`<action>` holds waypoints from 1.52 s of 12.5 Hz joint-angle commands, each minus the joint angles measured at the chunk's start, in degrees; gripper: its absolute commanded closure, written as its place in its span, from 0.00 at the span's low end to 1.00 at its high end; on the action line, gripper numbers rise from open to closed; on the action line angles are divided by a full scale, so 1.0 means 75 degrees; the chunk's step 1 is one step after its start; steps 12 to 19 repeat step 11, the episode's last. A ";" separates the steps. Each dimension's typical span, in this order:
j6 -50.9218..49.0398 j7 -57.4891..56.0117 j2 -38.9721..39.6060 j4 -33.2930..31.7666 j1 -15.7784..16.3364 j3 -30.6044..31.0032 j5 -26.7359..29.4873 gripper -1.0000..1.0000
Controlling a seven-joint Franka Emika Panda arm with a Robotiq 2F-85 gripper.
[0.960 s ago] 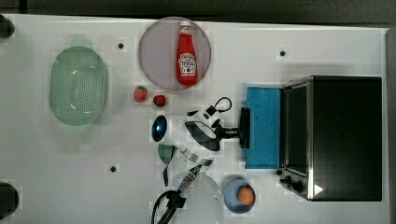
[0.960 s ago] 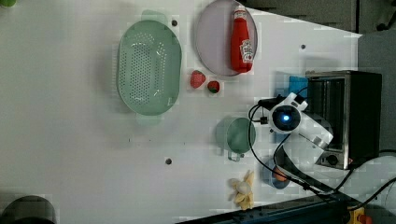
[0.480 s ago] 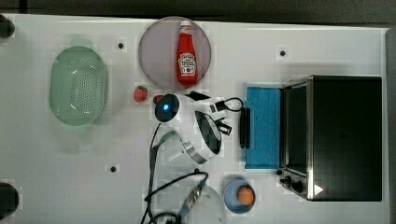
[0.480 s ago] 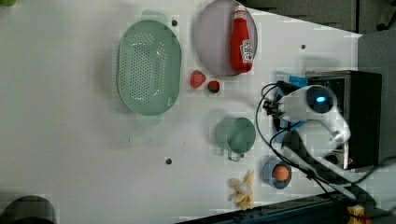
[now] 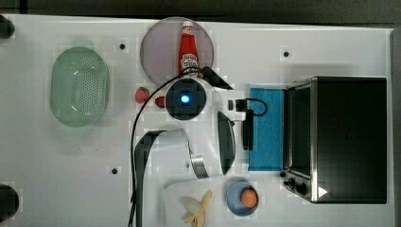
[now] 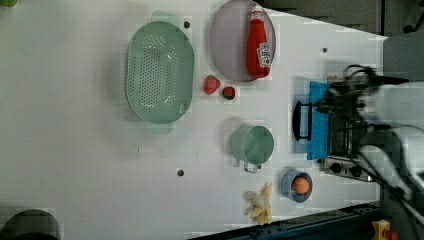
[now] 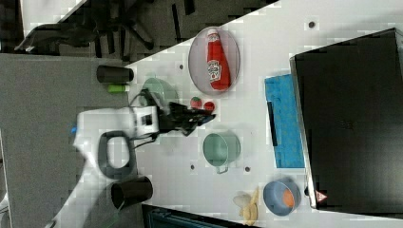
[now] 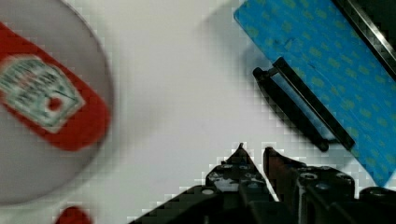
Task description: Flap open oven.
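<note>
Top view, present moment: the oven point(image 5: 347, 137) stands at the top view's right edge of the white worktop point(image 5: 94, 165), its blue glass door point(image 5: 266, 128) lying flat and fully open with the dark bar handle point(image 5: 247, 128) toward the centre. The arm hides the green cup point(image 6: 252, 144) from above, though the left view shows it; the oven body is largely masked by the arm in the left view. Compared with half a second ago, the arm has swung away from the handle toward the ketchup bottle point(image 5: 188, 48) on its plate point(image 5: 161, 47). In the wrist view the tool point(image 8: 254, 151) is nearly clenched, empty, clear of the handle.
</note>
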 commanded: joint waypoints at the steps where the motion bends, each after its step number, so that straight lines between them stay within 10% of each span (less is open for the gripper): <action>1: -0.0903 0.0400 -0.1158 0.0111 -0.0119 -0.0019 0.0509 0.82; 11: -0.4020 0.0383 -0.3140 0.1189 -0.0102 -0.0136 0.1307 0.82; 19: -0.4020 0.0383 -0.3140 0.1189 -0.0102 -0.0136 0.1307 0.82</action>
